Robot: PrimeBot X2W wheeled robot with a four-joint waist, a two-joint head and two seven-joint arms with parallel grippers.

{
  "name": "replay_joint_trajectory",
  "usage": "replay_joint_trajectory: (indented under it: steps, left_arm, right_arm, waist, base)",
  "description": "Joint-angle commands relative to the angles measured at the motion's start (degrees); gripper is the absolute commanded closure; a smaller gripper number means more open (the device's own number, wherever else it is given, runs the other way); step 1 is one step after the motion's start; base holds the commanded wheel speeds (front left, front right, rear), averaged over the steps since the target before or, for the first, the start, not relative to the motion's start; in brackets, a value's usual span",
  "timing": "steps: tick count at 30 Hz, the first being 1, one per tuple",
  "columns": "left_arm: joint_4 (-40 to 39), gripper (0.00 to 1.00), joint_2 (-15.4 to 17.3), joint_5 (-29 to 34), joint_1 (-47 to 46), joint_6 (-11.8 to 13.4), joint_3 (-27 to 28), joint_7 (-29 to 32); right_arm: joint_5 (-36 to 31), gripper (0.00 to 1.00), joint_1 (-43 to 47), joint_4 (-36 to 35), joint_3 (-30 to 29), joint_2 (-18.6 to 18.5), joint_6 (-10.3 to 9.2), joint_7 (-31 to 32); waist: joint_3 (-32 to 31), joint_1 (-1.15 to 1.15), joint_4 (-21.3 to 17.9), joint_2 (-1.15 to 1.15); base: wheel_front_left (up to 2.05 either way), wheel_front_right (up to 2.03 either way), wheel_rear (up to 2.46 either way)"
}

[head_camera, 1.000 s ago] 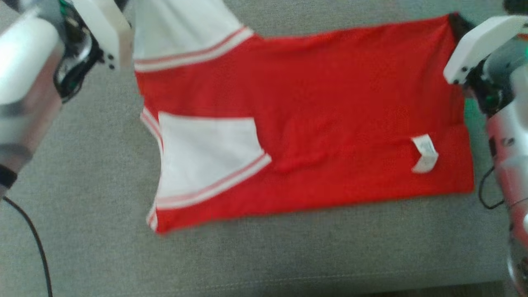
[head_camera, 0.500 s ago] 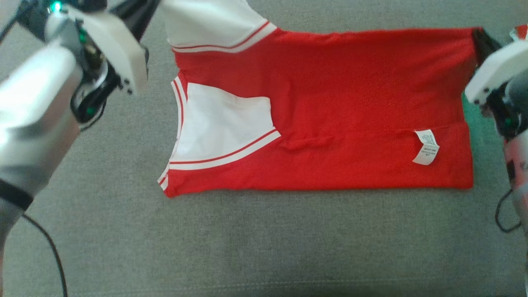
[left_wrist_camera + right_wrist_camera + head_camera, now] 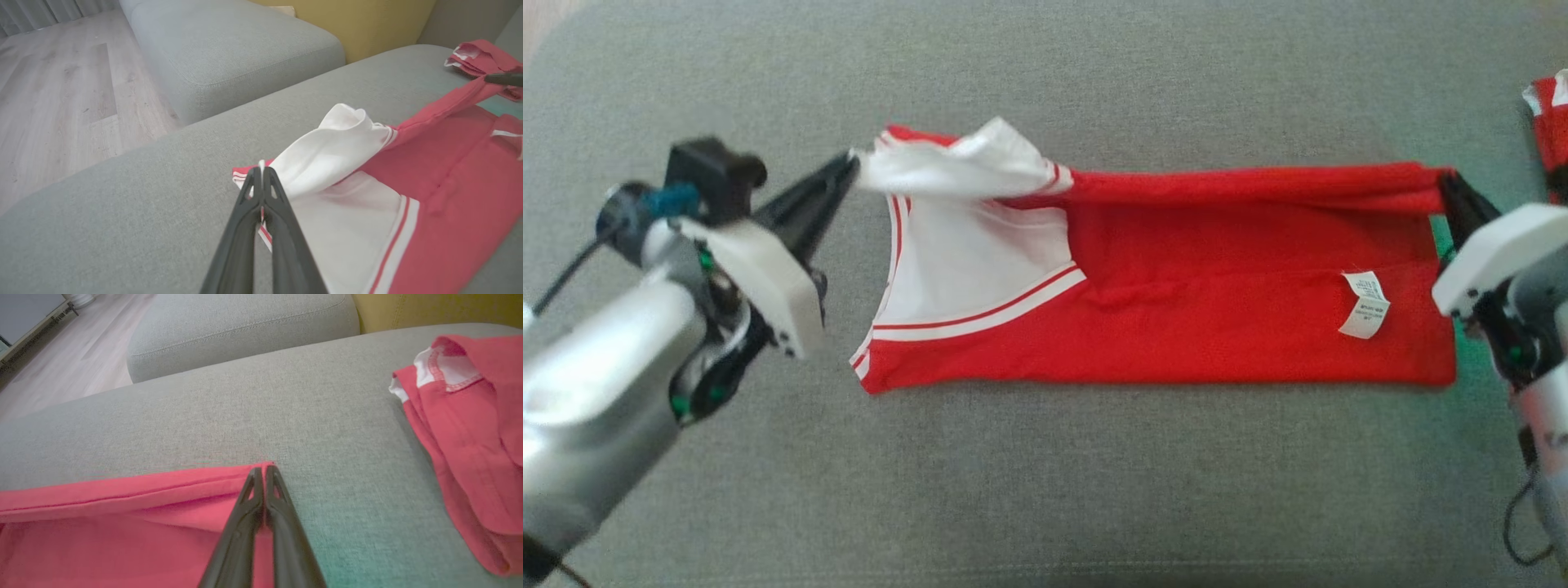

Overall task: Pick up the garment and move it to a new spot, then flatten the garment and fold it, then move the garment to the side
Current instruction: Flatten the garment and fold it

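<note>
The garment (image 3: 1176, 327), red with white sleeves, lies across the middle of the sofa (image 3: 1045, 490) seat, its far edge held taut and raised off the cushion. The left gripper (image 3: 849, 166) is clamped on the white sleeve (image 3: 964, 163) at the garment's far left corner. The right gripper (image 3: 1450, 186) is pinched tight on the far right hem corner. Another red garment (image 3: 1552, 114) lies at the sofa's right edge.
</note>
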Motion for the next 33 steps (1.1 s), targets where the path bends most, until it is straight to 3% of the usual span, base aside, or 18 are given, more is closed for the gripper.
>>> replay_joint_trajectory:
  steps: [1,10,19,20,21,23,24,26,27,33]
  left_arm:
    - [-2.8,1.0,3.6,-0.4,-1.1,1.0,2.3,-0.7]
    - [-13.2,1.0,8.1,-0.3,6.3,7.0,0.4,-0.1]
    - [-13.5,1.0,7.7,-0.2,9.0,8.7,-1.2,0.1]
    - [-13.4,1.0,7.6,-0.1,9.2,8.8,-1.4,0.1]
    - [-13.2,1.0,7.5,-0.1,9.4,8.9,-1.5,0.0]
    - [-12.6,1.0,7.0,-0.8,10.1,9.4,-1.2,-0.4]
    - [-12.2,0.76,6.8,-1.3,10.5,9.5,-1.2,-0.4]
    - [-11.5,0.46,6.4,-1.9,11.2,10.3,-0.8,-0.9]
    - [-11.1,0.0,6.0,-2.6,11.8,10.9,-0.2,-1.5]
    - [-10.4,0.0,4.1,-4.9,15.4,14.1,3.9,-4.5]
  right_arm:
    - [0.5,1.0,1.1,-3.1,0.2,-1.4,0.37,-0.4]
    - [0.8,1.0,10.0,-10.9,-2.7,-1.3,0.37,2.5]
    - [-0.2,1.0,15.3,-16.0,-6.1,1.0,0.37,5.8]
    - [-0.6,0.94,15.6,-16.4,-6.2,1.1,0.37,6.1]
    - [-0.8,0.72,15.9,-16.8,-6.4,1.1,0.37,6.4]
    - [-1.3,0.04,16.4,-17.4,-6.9,1.5,0.37,6.6]
    - [-1.5,0.0,16.7,-17.7,-7.1,1.8,0.37,6.7]
    - [-1.8,0.0,17.4,-18.5,-7.4,2.1,0.37,6.2]
    - [-2.1,0.0,17.8,-19.0,-7.7,2.2,0.37,5.7]
    - [-4.0,0.0,20.7,-21.3,-9.2,3.2,0.37,2.1]
  waist:
    - [-0.1,0.0,0.1,0.0]
    - [-0.1,0.0,0.3,0.0]
    - [-0.1,0.0,0.5,0.0]
    - [-0.2,0.0,0.5,0.0]
    - [-0.2,0.0,0.5,0.0]
    - [-0.7,0.0,0.4,0.0]
    - [-0.9,0.0,0.3,0.0]
    - [-1.7,0.0,0.3,0.0]
    - [-2.1,0.0,0.2,0.0]
    - [-4.0,0.0,0.1,0.0]
  base:
    - [0.0,0.0,0.0]
    - [0.0,0.0,0.0]
    - [0.0,0.0,0.0]
    - [0.0,0.0,0.0]
    - [0.0,0.0,0.0]
    - [0.0,0.0,0.0]
    - [0.0,0.0,0.0]
    - [0.0,0.0,0.0]
    - [0.0,0.0,0.0]
    - [0.0,0.0,0.0]
